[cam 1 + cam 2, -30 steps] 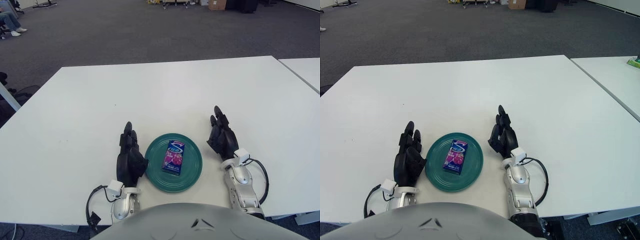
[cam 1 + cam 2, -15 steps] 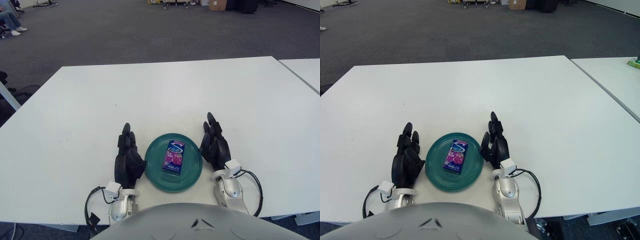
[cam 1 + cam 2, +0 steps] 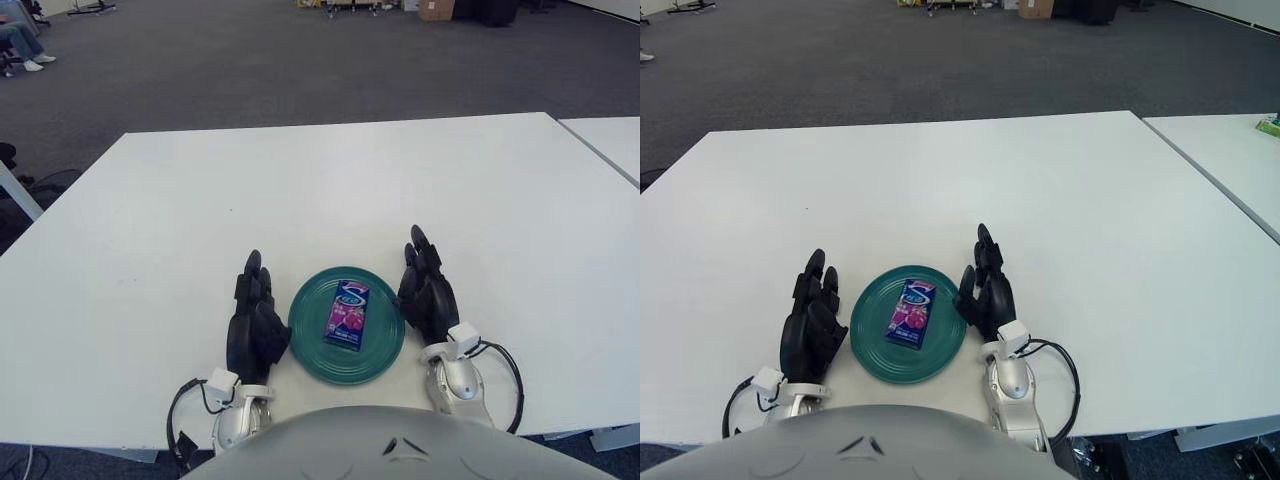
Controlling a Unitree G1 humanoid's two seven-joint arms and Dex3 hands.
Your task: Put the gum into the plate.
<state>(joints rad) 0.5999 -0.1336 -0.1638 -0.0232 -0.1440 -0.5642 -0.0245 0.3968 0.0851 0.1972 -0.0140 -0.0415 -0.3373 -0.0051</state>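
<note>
Now gum point(image 3: 348, 313) flat in plate point(image 3: 306, 346); left hand point(image 3: 256, 322), right hand point(image 3: 427, 293) open, empty, wrists in view.

This looks like a large open office or robotics lab hall: dark grey wall-to-wall carpet point(image 3: 250, 70) fills the upper quarter of the frame behind the broad white rectangular desk point(image 3: 330, 190). A second white desk point(image 3: 1230, 150) stands just beside it at the right edge. At the top edge sit a brown cardboard box point(image 3: 434, 10) and wheeled equipment, and a seated person's legs in blue jeans point(image 3: 18, 45) show in the upper left corner.
</note>
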